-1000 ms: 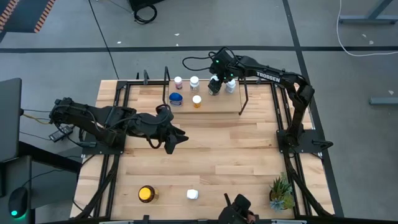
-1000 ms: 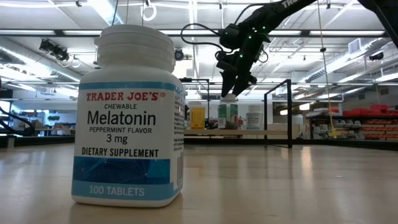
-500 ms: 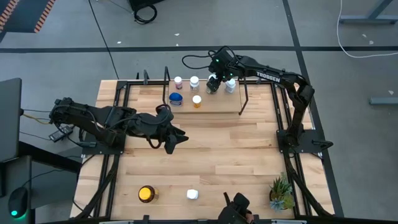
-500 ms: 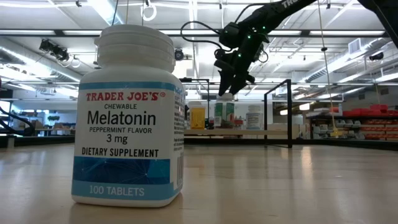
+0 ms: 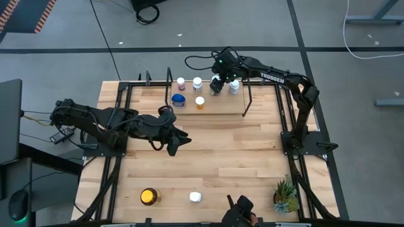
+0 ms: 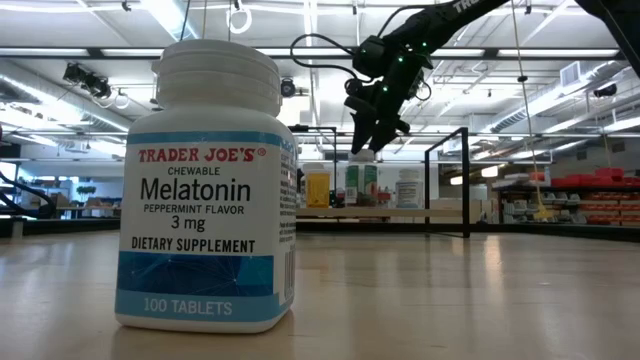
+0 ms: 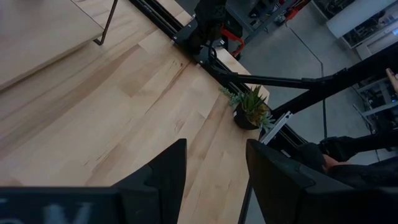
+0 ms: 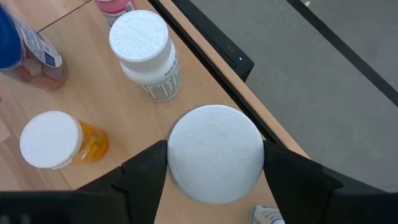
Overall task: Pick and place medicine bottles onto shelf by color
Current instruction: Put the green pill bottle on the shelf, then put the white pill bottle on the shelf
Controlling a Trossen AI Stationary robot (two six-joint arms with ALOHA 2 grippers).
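From above, the right gripper (image 5: 216, 84) stood over the shelf (image 5: 221, 104) at the table's far edge, its fingers around a white-capped bottle (image 5: 214, 81). Other bottles stood on the shelf nearby: a pink one (image 5: 181, 82), a white one (image 5: 197, 82), a blue-lidded one (image 5: 178, 100), an orange one (image 5: 200, 102) and one (image 5: 234, 87) just right of the gripper. The left gripper (image 5: 177, 143) hung over the table's middle, empty, fingers partly spread. An amber bottle (image 5: 149, 197) and a small white bottle (image 5: 195, 197) sat near the front edge, a plant (image 5: 285, 194) at the front right. In the low view, a melatonin bottle (image 6: 207, 190) filled the foreground; the right gripper (image 6: 367, 150) held the capped bottle (image 6: 364, 183) above the shelf board (image 6: 380, 213). The left wrist view showed bare table (image 7: 93, 118) and the plant (image 7: 249, 109) between parted fingers (image 7: 158, 180). The right wrist view showed fingers (image 8: 146, 171) on both sides of the white cap (image 8: 215, 153).
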